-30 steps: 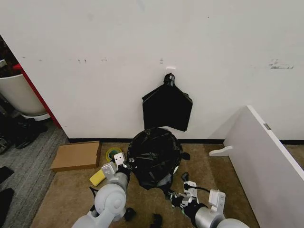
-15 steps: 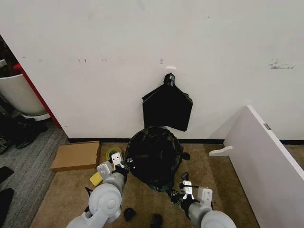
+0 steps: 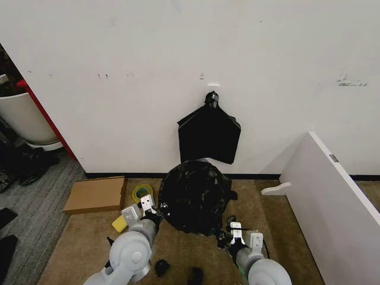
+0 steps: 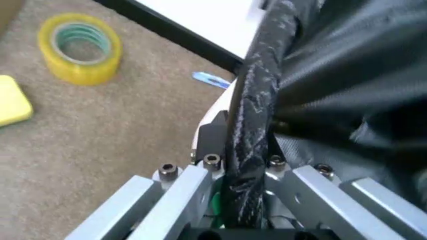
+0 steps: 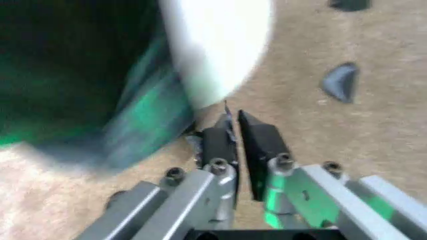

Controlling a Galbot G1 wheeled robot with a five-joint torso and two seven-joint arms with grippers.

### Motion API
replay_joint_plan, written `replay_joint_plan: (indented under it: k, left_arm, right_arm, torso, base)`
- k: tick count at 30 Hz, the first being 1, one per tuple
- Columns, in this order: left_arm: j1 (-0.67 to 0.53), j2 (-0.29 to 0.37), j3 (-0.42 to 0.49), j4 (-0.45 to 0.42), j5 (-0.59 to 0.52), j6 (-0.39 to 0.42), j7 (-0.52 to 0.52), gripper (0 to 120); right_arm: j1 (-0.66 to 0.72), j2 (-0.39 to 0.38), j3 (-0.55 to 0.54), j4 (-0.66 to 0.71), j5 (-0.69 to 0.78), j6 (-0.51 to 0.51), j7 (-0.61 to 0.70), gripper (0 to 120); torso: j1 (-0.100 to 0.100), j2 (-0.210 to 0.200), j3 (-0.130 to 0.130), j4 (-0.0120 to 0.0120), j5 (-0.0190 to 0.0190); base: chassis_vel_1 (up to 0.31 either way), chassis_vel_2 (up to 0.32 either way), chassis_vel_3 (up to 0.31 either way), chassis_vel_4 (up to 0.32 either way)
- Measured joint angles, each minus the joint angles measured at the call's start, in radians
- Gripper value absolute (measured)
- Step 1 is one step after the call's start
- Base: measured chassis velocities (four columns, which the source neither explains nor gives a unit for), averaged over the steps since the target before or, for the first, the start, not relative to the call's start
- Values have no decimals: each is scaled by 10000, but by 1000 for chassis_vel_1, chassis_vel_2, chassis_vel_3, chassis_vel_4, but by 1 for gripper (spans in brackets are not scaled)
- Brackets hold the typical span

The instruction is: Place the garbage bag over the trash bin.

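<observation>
Right now my left end effector point(image 4: 243, 165) is clamped on a twisted, rope-like roll of the garbage bag point(image 3: 193, 196), which runs straight up between its fingers; in the head view it sits at the bag's left flank, low beside the trash bin point(image 5: 217, 45). My right end effector point(image 5: 233, 142) is well above the carpet at the bin's right side, its dark fingers point(image 5: 260, 140) drawn nearly together with a thin sliver of black film seemingly pinched between them, though I cannot be sure how much it has.

Draped over the bin, the bag hides it almost entirely from the head camera, in front of the wall and under a flat bunch of black bags point(image 3: 209, 135) hung from a hook. White bin wall shows in my right wrist view below the film's edge.

I judge the film light, limp and slick: it will stretch or tear if dragged over the rim, and a single layer could slide out of a pinch. The gathered roll is the sound place to hold. The bin looks light too, so a hard pull may tip it.

Further out on the carpet lie a yellow tape roll point(image 4: 80, 47), a yellow sponge point(image 3: 121, 223) and a cardboard box point(image 3: 95, 194).
</observation>
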Motion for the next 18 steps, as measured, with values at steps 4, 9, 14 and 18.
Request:
replay_joint_plan:
  k: [4, 9, 14, 18]
  left_arm:
    - [-89, -21, -10, 153, 25, -69, 7, 1]
    - [-252, -26, -30, 352, 144, -189, 40, 1]
    - [-215, -4, 48, 462, 766, -427, 164, 1]
    - [-124, -12, 187, 628, 1502, -684, 594, 1]
  right_arm:
    - [-435, -91, 104, 354, -248, 87, -238, 22]
    - [-1037, -160, 393, 790, -678, 106, -342, 39]
    - [-1681, -171, 1145, 1807, -101, -209, 64, 60]
    - [-2085, -270, 1457, 2810, 163, -608, 239, 72]
  torso:
    - [0, 0, 0, -1, 1]
    - [0, 0, 0, -1, 0]
    - [0, 0, 0, 0, 0]
    - [0, 0, -1, 0, 0]
  base:
    - [0, 0, 0, 0]
    - [0, 0, 0, 0]
    - [0, 0, 0, 0]
    - [0, 0, 0, 0]
